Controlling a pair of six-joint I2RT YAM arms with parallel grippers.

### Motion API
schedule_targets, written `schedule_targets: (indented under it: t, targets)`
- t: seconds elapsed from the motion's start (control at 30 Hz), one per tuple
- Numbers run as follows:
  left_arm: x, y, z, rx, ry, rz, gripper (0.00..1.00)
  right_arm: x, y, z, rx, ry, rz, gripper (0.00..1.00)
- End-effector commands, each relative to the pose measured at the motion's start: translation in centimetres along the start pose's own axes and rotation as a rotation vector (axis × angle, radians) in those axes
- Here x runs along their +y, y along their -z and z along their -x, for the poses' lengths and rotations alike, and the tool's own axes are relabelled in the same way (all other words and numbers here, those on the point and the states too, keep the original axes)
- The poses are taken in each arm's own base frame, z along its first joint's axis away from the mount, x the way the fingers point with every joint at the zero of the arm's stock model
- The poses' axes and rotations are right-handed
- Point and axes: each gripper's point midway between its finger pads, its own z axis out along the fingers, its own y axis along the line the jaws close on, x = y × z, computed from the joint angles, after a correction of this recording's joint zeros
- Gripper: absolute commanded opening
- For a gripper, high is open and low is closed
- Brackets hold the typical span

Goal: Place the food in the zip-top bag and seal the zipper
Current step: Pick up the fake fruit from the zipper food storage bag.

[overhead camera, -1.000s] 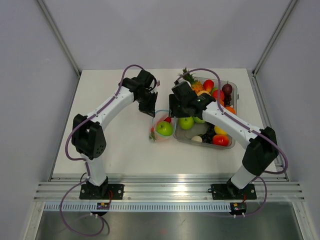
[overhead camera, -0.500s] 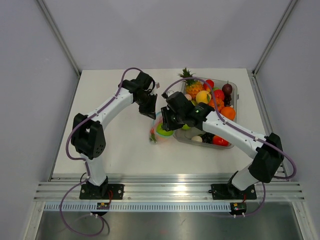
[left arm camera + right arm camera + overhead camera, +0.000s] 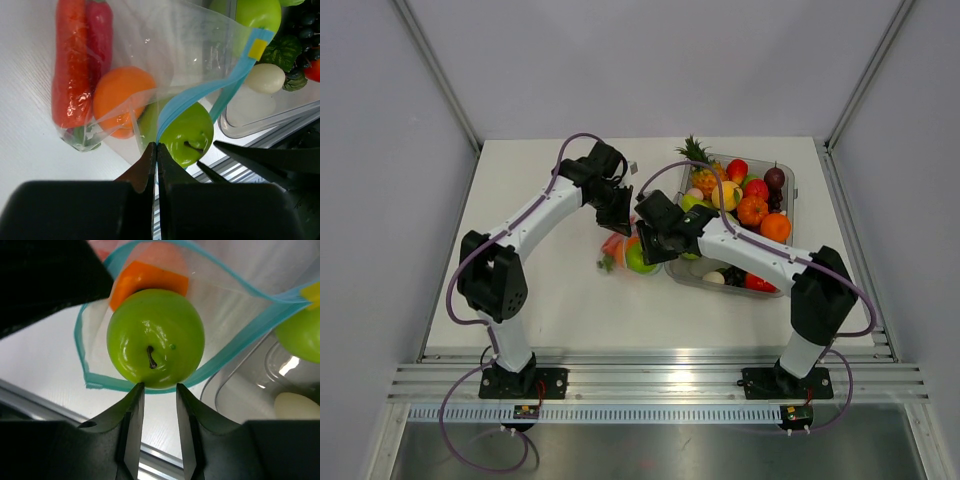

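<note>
The clear zip-top bag lies on the table with its mouth open. My left gripper is shut on its light-blue zipper at the far-left edge. The food is inside: a long orange-red piece with a green end, a darker red chili and a round orange piece. A green apple sits in the bag's mouth, ringed by the zipper. My right gripper stands open, partly narrowed, with both tips against the apple's near side. From above, the bag lies between both grippers.
A rigid clear tray at the right holds a pineapple, green apples, oranges, red fruit, grapes and a white egg. Its corner lies right beside the bag's mouth. The left arm's wrist hangs over the bag.
My right gripper has swung left from over the tray to the bag's mouth, and its jaws have narrowed. The bag with the apple has shifted slightly left. The left gripper stays shut.
</note>
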Motion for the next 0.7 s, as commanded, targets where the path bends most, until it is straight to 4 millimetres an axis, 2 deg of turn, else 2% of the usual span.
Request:
schedule_targets:
  t: [0.0,0.23,0.67]
  targets:
    - [-0.9,1.7,0.2,-0.039,-0.017,-0.041,0.00,-0.8,0.4,3.9,-0.137,-0.048,-0.106,0.39]
    - [-1.0,2.1,-0.1,-0.045,-0.021,-0.047,0.00,-0.6,0.3,5.5,-0.180,-0.104,-0.083,0.44]
    - [-1.4,2.2,0.0,-0.048,-0.020,-0.068,0.00,-1.3,0.1,3.2,-0.135,-0.131,-0.075,0.44]
